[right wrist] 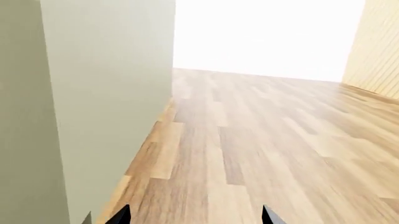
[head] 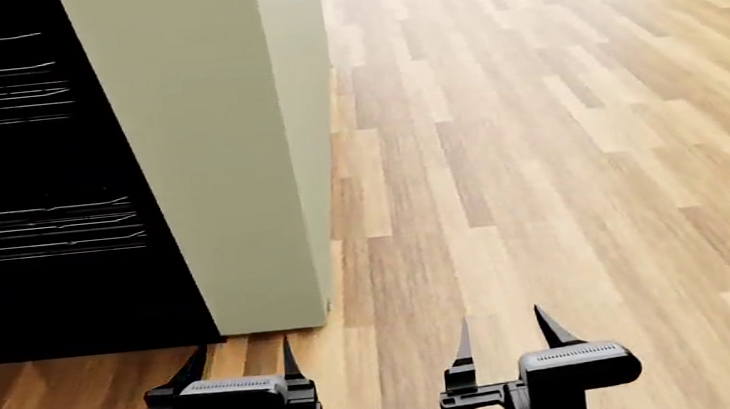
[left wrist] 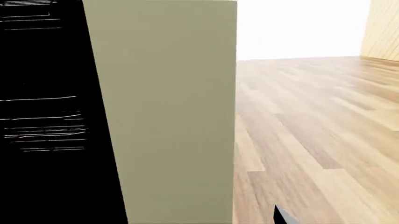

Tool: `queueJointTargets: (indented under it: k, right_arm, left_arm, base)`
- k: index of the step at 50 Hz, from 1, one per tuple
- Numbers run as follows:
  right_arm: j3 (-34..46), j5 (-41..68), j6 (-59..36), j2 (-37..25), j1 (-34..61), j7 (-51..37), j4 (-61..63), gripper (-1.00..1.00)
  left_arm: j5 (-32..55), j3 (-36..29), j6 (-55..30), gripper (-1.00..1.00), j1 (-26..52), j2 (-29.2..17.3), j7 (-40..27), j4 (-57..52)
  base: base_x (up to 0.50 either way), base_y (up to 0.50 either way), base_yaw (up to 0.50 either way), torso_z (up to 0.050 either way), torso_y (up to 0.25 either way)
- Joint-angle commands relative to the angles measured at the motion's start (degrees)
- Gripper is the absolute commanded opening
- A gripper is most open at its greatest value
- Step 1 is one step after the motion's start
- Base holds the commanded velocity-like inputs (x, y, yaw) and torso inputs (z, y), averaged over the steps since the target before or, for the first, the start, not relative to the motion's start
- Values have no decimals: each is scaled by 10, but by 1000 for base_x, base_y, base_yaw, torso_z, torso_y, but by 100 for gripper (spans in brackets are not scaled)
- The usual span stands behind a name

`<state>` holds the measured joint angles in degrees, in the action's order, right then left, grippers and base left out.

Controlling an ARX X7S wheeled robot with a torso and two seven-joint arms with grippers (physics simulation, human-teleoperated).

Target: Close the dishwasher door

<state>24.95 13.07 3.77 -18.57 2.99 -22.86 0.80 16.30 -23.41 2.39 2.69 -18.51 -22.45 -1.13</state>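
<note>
A large black surface fills the left of the head view, crossed by thin white lines like rack wires. Its plain lower part reads as the dishwasher door (head: 66, 304), but its edges merge with the dark around it. The same black shows in the left wrist view (left wrist: 44, 186). My left gripper (head: 244, 362) is open, low over the floor just in front of the cabinet's foot and right of the black surface's near edge. My right gripper (head: 501, 332) is open over bare floor, its fingertips wide apart in the right wrist view (right wrist: 194, 217). Neither gripper holds or touches anything.
A tall sage-green cabinet panel (head: 199, 150) stands right beside the black surface and reaches the floor (head: 534, 148). Wood plank flooring runs ahead and to the right. A pale slatted wall (right wrist: 374, 51) stands far to the right.
</note>
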Motion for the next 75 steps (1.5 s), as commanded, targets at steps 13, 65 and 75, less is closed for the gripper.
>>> queueJointTargets:
  k: [13, 65, 75]
  right_arm:
    - [2, 3, 0, -2, 1, -2, 1, 100]
    - [8, 6, 2, -6, 3, -8, 2, 100]
    - [9, 7, 2, -7, 3, -9, 4, 100]
  left_arm:
    - [2, -3, 3, 100, 3, -1, -1, 4]
    - [5, -9, 4, 100, 3, -5, -8, 2]
    - [5, -10, 5, 100, 2, -6, -9, 1]
  base:
    - [-1, 433, 0, 0, 0]
    - [-1, 434, 0, 0, 0]
    - [-1, 432, 0, 0, 0]
